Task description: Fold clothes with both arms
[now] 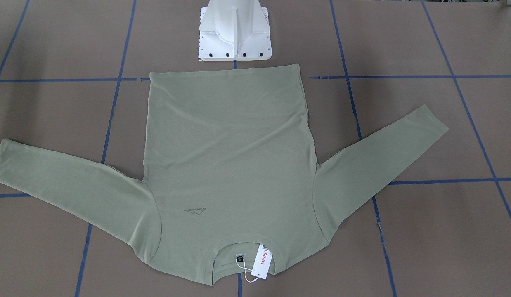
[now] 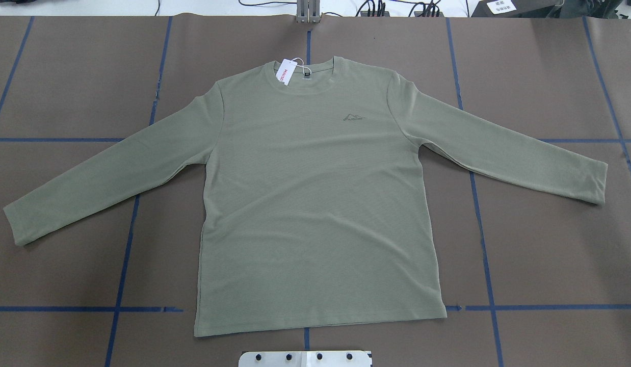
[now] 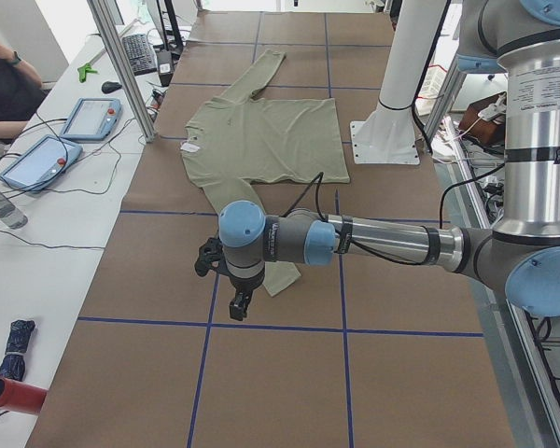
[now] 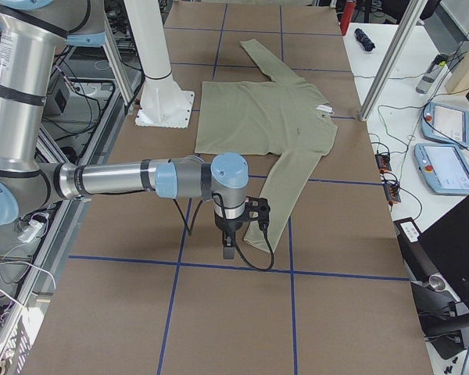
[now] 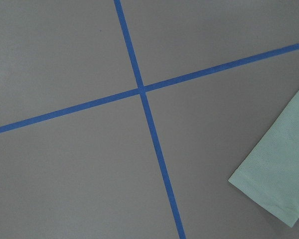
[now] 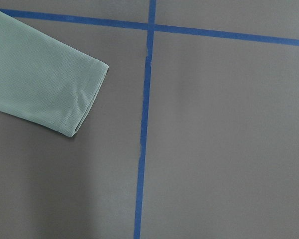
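Observation:
The clothes are one sage-green long-sleeved shirt lying flat, front up, on the brown table, with both sleeves spread and the hem toward the robot. A white MINISO tag lies at the neck. In the exterior left view my left gripper hangs above the table beside the near sleeve's cuff. In the exterior right view my right gripper hangs beside the other cuff. Each wrist view shows a cuff and no fingers. I cannot tell whether either gripper is open or shut.
The white pedestal base stands just behind the shirt's hem. Blue tape lines cross the brown table. A side table holds tablets and cables, with a person seated at it. The right view shows the same two tablets.

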Robot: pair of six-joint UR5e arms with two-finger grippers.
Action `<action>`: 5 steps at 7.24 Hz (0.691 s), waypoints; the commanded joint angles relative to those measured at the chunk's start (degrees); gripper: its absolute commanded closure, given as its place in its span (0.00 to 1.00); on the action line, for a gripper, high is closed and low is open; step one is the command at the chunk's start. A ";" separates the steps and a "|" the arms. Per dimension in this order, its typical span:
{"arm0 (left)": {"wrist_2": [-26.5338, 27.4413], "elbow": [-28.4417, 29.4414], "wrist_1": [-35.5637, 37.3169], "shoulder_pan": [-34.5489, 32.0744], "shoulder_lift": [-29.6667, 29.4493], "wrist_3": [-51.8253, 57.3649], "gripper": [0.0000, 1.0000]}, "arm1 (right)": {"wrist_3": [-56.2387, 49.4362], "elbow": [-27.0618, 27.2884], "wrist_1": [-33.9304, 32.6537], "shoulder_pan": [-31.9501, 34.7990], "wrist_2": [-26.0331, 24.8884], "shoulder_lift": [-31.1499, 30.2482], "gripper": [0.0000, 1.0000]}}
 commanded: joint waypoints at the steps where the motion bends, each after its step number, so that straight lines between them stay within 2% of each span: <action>1: -0.09 -2.51 -0.09 -0.08 0.32 0.13 0.00 | 0.22 0.09 0.44 0.00 0.00 0.00 0.00; 2: -0.61 -3.15 -0.18 -0.08 0.32 0.22 0.00 | -0.04 0.00 4.01 0.00 0.17 -0.09 0.00; 4: -0.10 -5.60 -1.14 0.09 0.23 0.13 0.00 | 0.57 0.09 6.41 -0.44 0.52 0.00 0.00; 5: -0.96 -5.61 -5.41 0.01 -0.55 -0.30 0.00 | 0.83 -0.26 11.55 -0.62 1.49 1.91 0.00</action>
